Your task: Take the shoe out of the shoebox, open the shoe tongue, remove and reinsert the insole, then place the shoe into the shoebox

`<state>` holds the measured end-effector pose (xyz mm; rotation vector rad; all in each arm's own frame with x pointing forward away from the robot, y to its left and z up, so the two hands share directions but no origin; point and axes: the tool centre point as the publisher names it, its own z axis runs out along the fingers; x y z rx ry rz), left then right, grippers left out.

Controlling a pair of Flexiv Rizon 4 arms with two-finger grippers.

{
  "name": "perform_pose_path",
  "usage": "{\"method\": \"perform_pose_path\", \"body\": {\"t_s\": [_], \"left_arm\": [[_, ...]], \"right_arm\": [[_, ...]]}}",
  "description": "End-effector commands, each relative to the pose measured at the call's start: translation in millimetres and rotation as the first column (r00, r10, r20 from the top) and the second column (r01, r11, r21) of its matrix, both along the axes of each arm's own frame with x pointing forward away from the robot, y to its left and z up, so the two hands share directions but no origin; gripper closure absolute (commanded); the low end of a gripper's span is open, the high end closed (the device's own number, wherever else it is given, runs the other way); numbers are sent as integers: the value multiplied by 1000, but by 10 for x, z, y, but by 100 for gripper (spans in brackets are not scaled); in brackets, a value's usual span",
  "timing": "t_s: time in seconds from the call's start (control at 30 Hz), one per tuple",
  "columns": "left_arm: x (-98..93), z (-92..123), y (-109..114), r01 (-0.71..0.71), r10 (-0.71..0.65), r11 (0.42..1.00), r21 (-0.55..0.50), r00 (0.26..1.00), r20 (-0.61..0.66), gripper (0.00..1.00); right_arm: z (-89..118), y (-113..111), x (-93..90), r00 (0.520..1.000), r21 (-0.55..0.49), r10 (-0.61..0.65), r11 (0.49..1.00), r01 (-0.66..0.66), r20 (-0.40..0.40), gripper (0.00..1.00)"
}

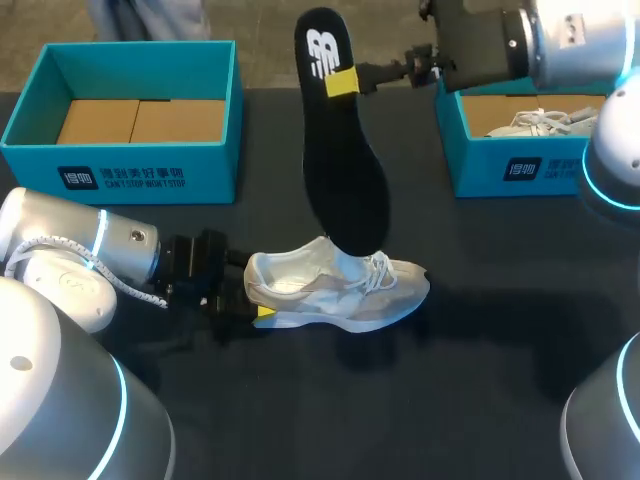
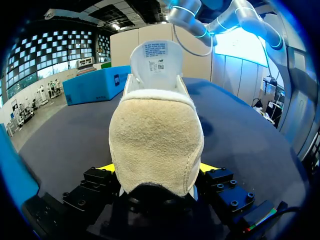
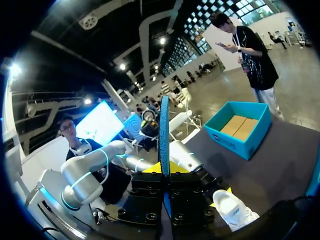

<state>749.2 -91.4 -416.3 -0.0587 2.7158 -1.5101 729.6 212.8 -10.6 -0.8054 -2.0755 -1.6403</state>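
Left gripper (image 1: 252,298) clamps the shoe (image 1: 335,290) heel mid-table (image 1: 480,390), loads of room in front, both boxes (image 1: 130,170) well back. Right gripper (image 1: 350,80) pinches the insole (image 1: 345,170) upright over it. Can't tell if the lower end's inside.

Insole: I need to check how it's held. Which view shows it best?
Head view: the whole black insole shows, pinched near its upper end by the right gripper, lower end at the shoe. The right wrist view shows it only edge-on in that gripper; the left wrist view shows none of it.
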Motion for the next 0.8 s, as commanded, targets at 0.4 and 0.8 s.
{"method": "perform_pose_path", "body": {"t_s": [0.4, 0.8], "left_arm": [[7, -15, -4, 1, -1, 1000, 3, 1000, -1, 100], [7, -15, -4, 1, -1, 1000, 3, 1000, -1, 100]], "right_arm": [[79, -192, -468, 999, 15, -42, 999, 42, -4, 100], [113, -364, -680, 996, 29, -86, 996, 86, -15, 100]]}}
